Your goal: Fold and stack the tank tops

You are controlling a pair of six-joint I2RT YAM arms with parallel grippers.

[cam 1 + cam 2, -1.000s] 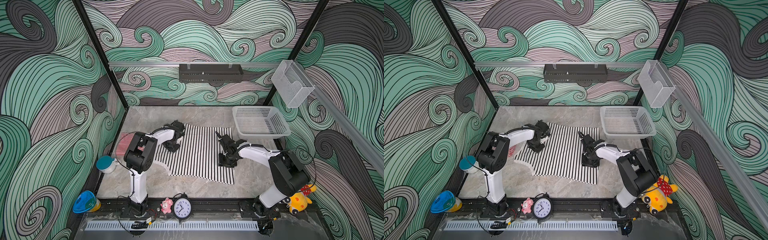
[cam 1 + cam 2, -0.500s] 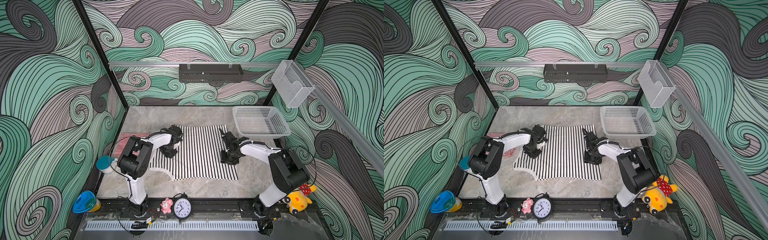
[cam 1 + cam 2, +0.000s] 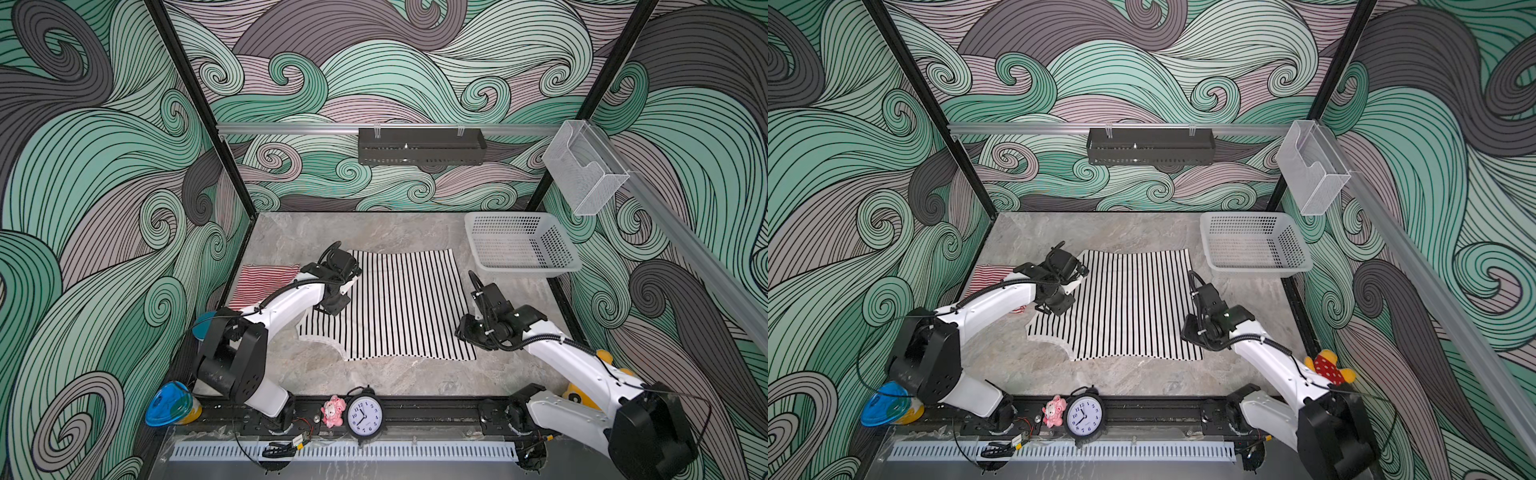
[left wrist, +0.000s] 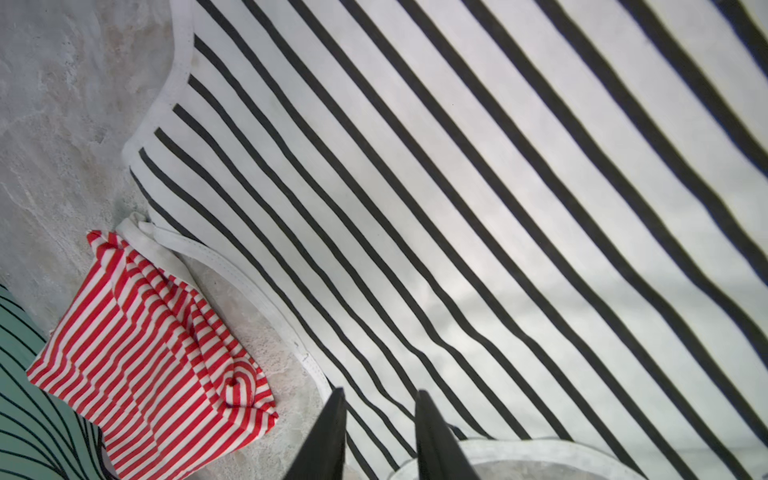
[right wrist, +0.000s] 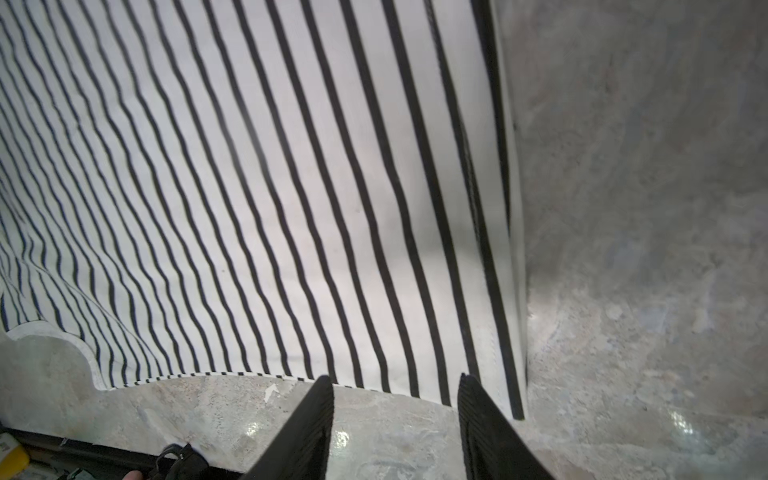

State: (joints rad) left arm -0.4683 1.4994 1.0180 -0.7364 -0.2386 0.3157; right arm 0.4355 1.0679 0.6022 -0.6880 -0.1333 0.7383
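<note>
The left gripper (image 4: 379,392), jaws parted and empty, hangs over the left edge of the black-and-white tank top (image 3: 399,307), which lies spread flat mid-frame in both top views. The right gripper (image 5: 394,378), likewise parted and empty, hovers at that garment's lower right corner. The red-and-white tank top (image 3: 262,278) lies folded small at centre left, just beside it.

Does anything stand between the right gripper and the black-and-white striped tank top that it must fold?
Nothing visible does. The open right gripper is right beside a corner of the black-and-white tank top; only bare table lies around that corner.
</note>
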